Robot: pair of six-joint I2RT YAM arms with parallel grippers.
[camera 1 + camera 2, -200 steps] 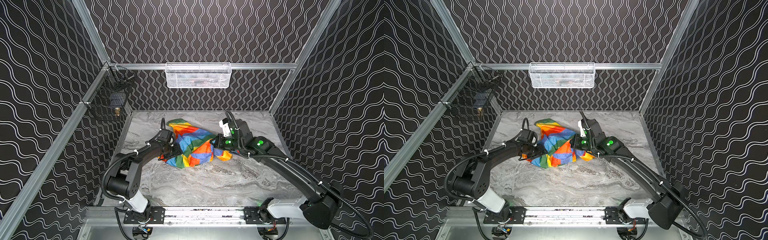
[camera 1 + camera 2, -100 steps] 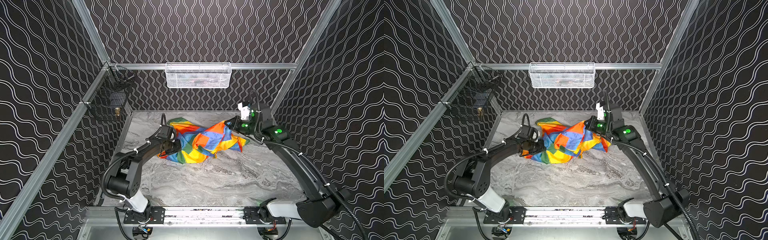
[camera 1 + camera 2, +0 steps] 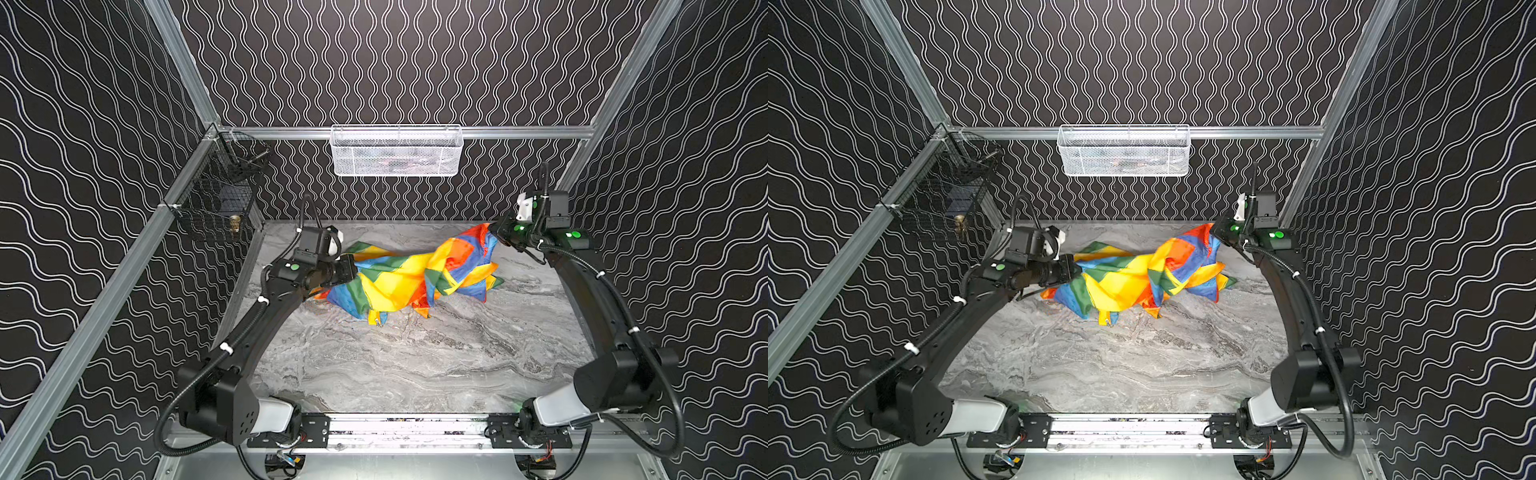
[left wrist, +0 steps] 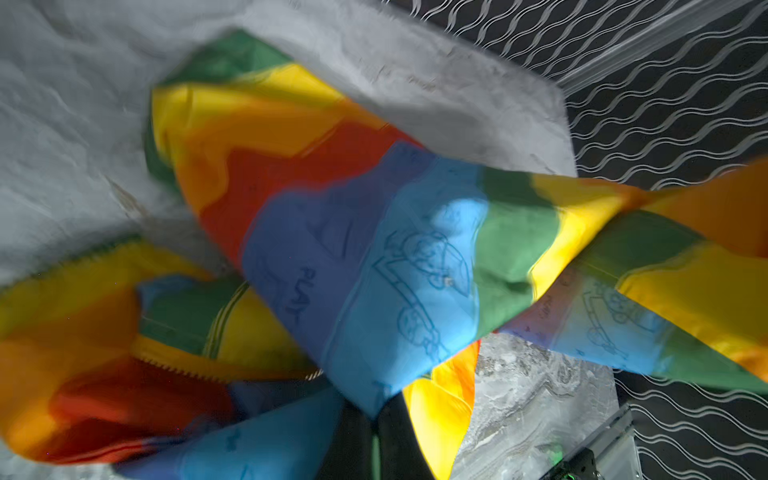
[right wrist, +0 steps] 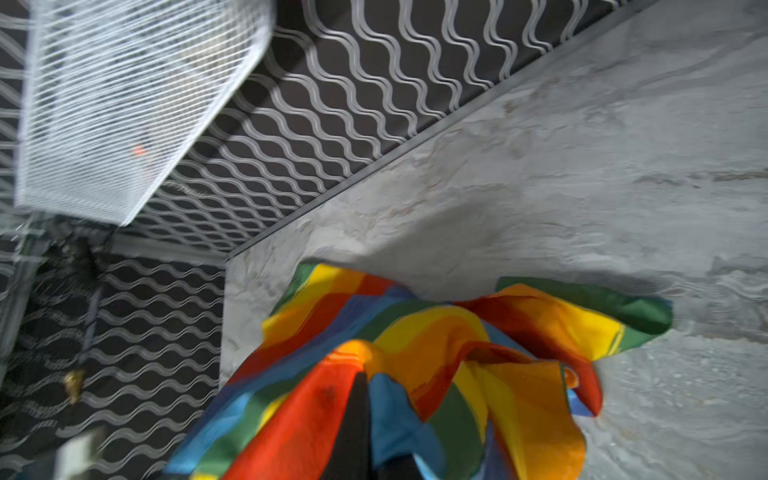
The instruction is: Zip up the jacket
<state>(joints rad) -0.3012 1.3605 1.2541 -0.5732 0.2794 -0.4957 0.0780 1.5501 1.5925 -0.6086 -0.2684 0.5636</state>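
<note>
Accordingly, treat jacket, bunched at mid-frame in both top views between left gripper and right gripper, both clamped on its fabric, as light, limp and slippery, and take hold beside zipper teeth.

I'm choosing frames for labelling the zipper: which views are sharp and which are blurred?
Both top views are sharp, the jacket crisp and evenly lit; the left wrist view is smeared, though the zipper teeth can be made out; the right wrist view blurs most at the white mesh basket.
</note>
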